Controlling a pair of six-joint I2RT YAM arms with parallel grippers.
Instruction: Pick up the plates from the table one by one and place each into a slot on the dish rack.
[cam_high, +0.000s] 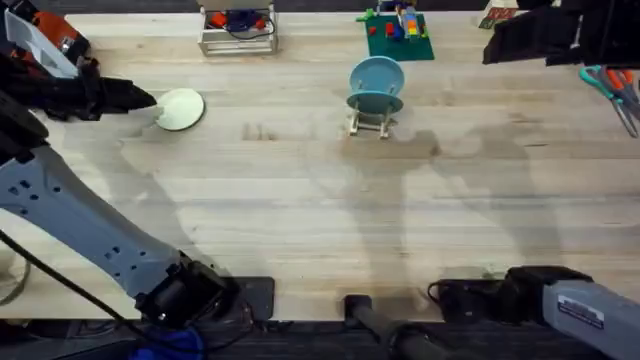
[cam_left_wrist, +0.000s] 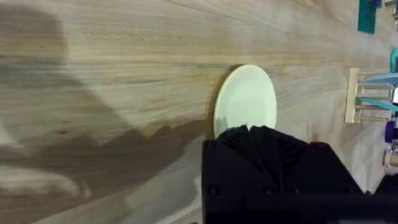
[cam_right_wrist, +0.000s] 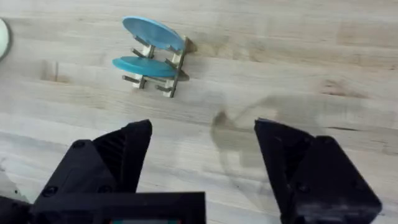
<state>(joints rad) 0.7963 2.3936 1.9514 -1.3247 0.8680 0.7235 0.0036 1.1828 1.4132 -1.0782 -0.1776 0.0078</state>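
A pale cream-green plate (cam_high: 181, 109) (cam_left_wrist: 246, 98) lies on the wooden table (cam_high: 300, 200) at the far left. My left gripper (cam_high: 148, 99) (cam_left_wrist: 252, 134) is at its rim, fingers together and shut on the edge. The small wooden dish rack (cam_high: 371, 122) (cam_right_wrist: 163, 79) stands at the back centre. Two light blue plates sit in its slots, one (cam_high: 377, 76) (cam_right_wrist: 153, 32) behind the other (cam_high: 375, 102) (cam_right_wrist: 145, 65). My right gripper (cam_high: 512, 40) (cam_right_wrist: 202, 162) hovers high at the back right of the rack, open and holding nothing.
A small wooden crate (cam_high: 237, 30) with red and blue items stands at the back. A green baseplate with bricks (cam_high: 398, 36) lies to the right of it. Scissors (cam_high: 612, 85) lie at the right edge. The table's middle and front are bare wood.
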